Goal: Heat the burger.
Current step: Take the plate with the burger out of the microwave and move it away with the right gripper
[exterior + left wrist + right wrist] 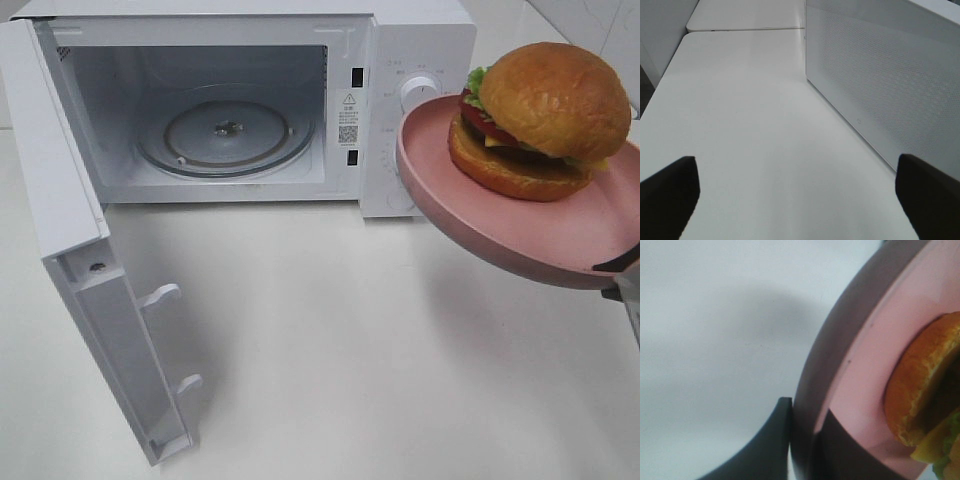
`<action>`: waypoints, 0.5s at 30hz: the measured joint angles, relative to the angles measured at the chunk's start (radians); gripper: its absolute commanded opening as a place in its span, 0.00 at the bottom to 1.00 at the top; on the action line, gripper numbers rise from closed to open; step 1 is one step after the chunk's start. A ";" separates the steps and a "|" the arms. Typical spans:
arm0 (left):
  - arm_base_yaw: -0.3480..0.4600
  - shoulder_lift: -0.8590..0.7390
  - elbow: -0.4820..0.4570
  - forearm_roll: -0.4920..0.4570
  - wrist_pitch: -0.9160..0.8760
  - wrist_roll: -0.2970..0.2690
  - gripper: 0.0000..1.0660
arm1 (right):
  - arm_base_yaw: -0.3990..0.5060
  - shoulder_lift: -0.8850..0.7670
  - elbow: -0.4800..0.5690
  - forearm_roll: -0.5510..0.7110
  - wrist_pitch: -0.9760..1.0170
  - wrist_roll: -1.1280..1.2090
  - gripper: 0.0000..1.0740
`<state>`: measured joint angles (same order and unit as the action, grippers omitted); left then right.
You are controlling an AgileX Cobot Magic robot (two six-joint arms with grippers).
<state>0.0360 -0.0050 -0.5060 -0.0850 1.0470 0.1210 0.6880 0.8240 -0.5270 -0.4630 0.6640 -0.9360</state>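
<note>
The burger (540, 115), with a glossy orange-brown bun, tomato and green lettuce, sits on a round pink plate (450, 185). The plate is held up off the table at the right, in front of the microwave's control panel (405, 120). My right gripper (805, 415) is shut on the plate's rim, one finger under and one over it; in the high view only a dark bit of that gripper (622, 268) shows at the plate's near right edge. The burger (920, 385) fills the side of the right wrist view. My left gripper (797, 185) is open, with nothing between its fingers.
The white microwave (240, 30) stands at the back with its door (90, 300) swung wide to the left and a glass turntable (225, 135) inside. The left gripper hovers over the white table (750, 115) beside the microwave's open door.
</note>
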 measured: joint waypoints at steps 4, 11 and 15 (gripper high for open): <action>0.000 0.000 0.000 0.000 0.000 0.000 0.94 | 0.000 -0.016 0.000 -0.044 0.042 0.049 0.00; 0.000 0.000 0.000 0.000 0.000 0.000 0.94 | 0.000 -0.016 0.000 -0.088 0.080 0.097 0.00; 0.000 0.000 0.000 0.000 0.000 0.000 0.94 | 0.000 -0.016 0.000 -0.122 0.122 0.151 0.00</action>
<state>0.0360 -0.0050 -0.5060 -0.0850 1.0470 0.1210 0.6880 0.8080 -0.5270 -0.5850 0.7860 -0.7850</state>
